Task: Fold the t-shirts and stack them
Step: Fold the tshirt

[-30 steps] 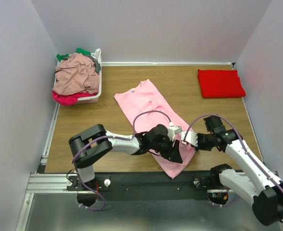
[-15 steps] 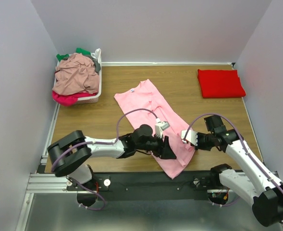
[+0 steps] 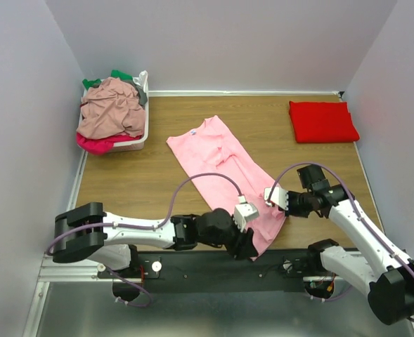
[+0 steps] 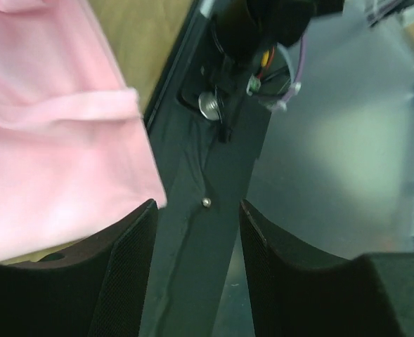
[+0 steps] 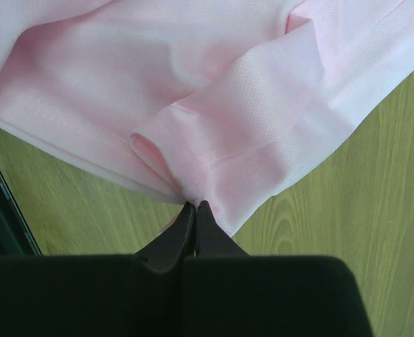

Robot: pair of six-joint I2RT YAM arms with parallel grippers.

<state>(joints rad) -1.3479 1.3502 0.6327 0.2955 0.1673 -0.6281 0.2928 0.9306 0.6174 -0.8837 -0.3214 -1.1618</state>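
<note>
Red t-shirt (image 3: 323, 121) folded far right; pink t-shirt (image 3: 221, 158) part-folded, centre of table (image 3: 143, 186). Right gripper (image 5: 195, 210) pinched shut on its hem, left gripper (image 4: 196, 232) half open, empty. Other t-shirts (image 3: 112, 112) in basket (image 3: 147, 123), unfolded.

Top view looks down over the whole table (image 3: 143, 175); only the right wrist view closely faces the pink t-shirt (image 3: 221, 158)

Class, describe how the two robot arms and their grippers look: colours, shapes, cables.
Both the left arm and the right arm have white tubular links joined by bulky black joints. A thin lilac cable loops along each. Near each wrist sits a small white camera block. The left gripper and right gripper have matte black, tapering fingers.
</note>
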